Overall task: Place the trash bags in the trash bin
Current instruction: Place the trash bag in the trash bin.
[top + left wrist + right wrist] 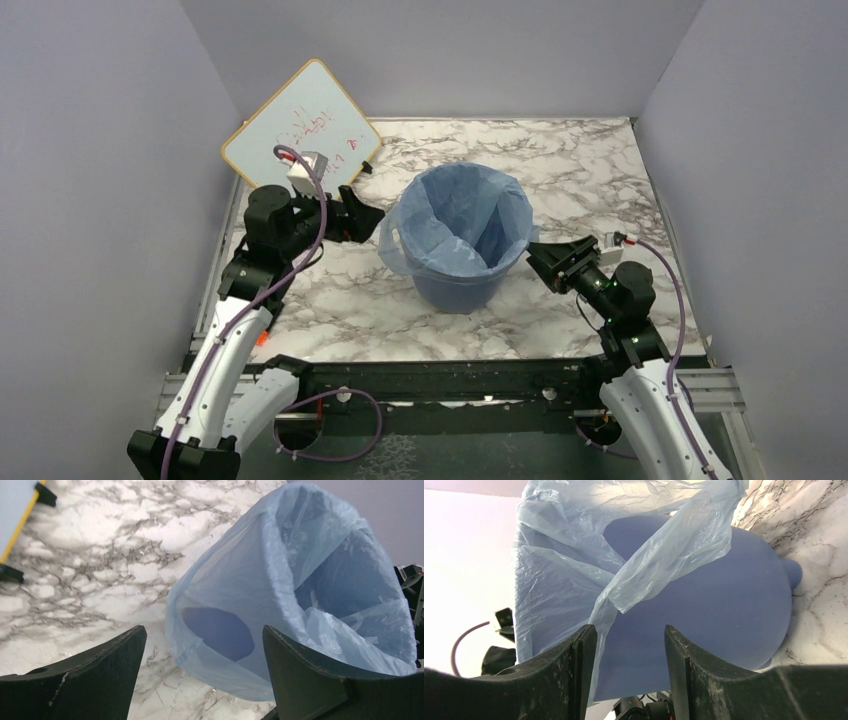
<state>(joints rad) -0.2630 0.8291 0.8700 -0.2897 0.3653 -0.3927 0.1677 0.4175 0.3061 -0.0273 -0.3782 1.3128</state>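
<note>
The white board (300,125) stands behind the open left end effector (368,215). The trash bag (455,215) overhangs the trash bin (455,285) rim. The right end effector (535,255) flanks it, jaws apart.

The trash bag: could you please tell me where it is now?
In the top view, the bag lines the bin at the centre of the table, draped over its rim, between the left gripper and the right gripper.

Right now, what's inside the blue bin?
The trash bag lines the trash bin, mouth open, its edges draped over the rim and down the outside. Nothing else shows inside. The bin's floor and inner walls are hidden under the plastic.
</note>
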